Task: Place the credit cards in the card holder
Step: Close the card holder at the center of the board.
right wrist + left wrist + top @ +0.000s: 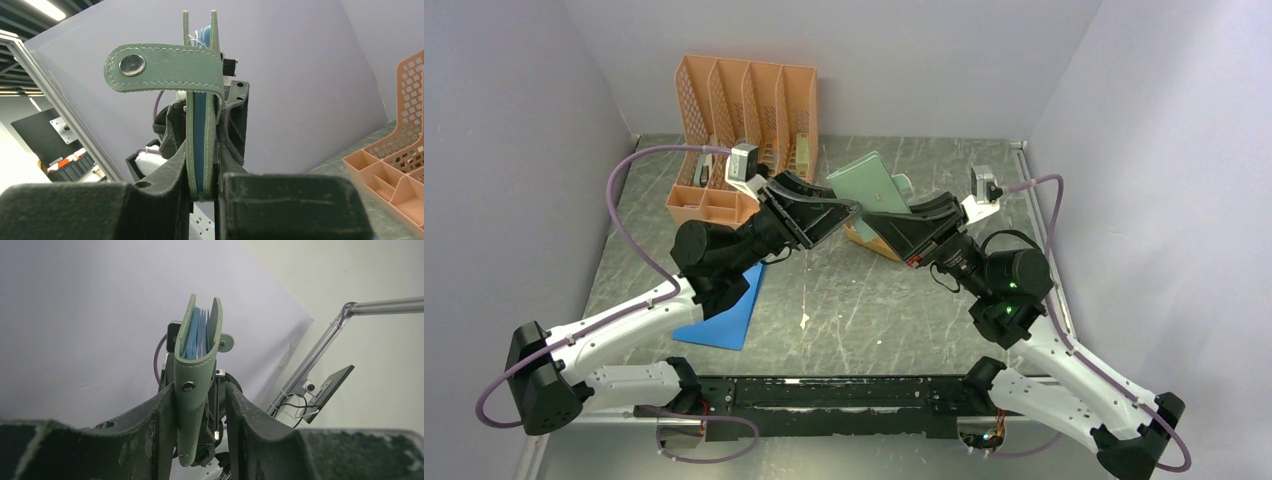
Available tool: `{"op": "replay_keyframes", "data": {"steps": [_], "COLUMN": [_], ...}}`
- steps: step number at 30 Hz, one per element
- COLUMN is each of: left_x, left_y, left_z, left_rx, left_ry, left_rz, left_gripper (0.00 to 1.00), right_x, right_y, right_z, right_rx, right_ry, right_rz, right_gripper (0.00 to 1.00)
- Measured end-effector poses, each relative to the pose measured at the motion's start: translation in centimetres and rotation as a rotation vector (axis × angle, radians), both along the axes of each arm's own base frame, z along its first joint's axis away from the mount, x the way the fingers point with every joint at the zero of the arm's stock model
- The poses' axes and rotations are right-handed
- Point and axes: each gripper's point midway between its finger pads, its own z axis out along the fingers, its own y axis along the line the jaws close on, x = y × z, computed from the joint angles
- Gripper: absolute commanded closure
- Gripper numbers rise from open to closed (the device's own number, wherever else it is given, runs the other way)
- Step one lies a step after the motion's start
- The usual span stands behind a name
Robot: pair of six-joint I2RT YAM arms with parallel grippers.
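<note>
The sage-green card holder (865,180) is held upright in the air between both grippers, above the middle back of the table. My right gripper (896,213) is shut on its lower edge. In the right wrist view both fingers press its covers (202,125), and the snap tab (165,70) hangs loose to the left. My left gripper (848,211) is open around its spine. In the left wrist view the left finger (160,415) touches the holder (192,365) and the right finger (240,415) stands apart. Pale blue pockets show between the covers. No credit cards can be made out.
A mustard-yellow tray (871,243) lies under the grippers. An orange mesh organizer (744,110) stands at the back left. A flat blue pad (729,312) lies near the left arm. Grey walls close in on both sides.
</note>
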Motion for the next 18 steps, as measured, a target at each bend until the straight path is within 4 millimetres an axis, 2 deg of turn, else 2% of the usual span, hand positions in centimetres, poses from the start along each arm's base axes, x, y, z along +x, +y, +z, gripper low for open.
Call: {"op": "replay_keyframes", "data": {"steps": [3, 11, 14, 15, 17, 18], "left_x": [0.02, 0.42, 0.47, 0.47, 0.55, 0.67], "left_y": [-0.04, -0.32, -0.29, -0.26, -0.14, 0.07], "left_z": [-0.07, -0.66, -0.68, -0.66, -0.72, -0.83], "left_rx": [0.003, 0.031, 0.035, 0.036, 0.044, 0.058], "left_ry": [0.001, 0.0, -0.009, -0.011, -0.01, -0.007], "left_rz": [0.0, 0.02, 0.03, 0.033, 0.044, 0.063], "left_gripper": [0.57, 0.94, 0.95, 0.95, 0.95, 0.95], "right_x": [0.07, -0.01, 0.03, 0.04, 0.08, 0.16], "right_y": [0.1, 0.23, 0.25, 0.28, 0.37, 0.47], "right_z": [-0.14, -0.3, -0.35, -0.37, -0.47, -0.51], "right_rx": [0.002, 0.015, 0.017, 0.016, 0.009, -0.004], "right_ry": [0.007, 0.019, 0.024, 0.025, 0.028, 0.033], "right_rz": [0.004, 0.02, 0.022, 0.023, 0.023, 0.021], "right_gripper": [1.0, 1.0, 1.0, 0.96, 0.62, 0.51]}}
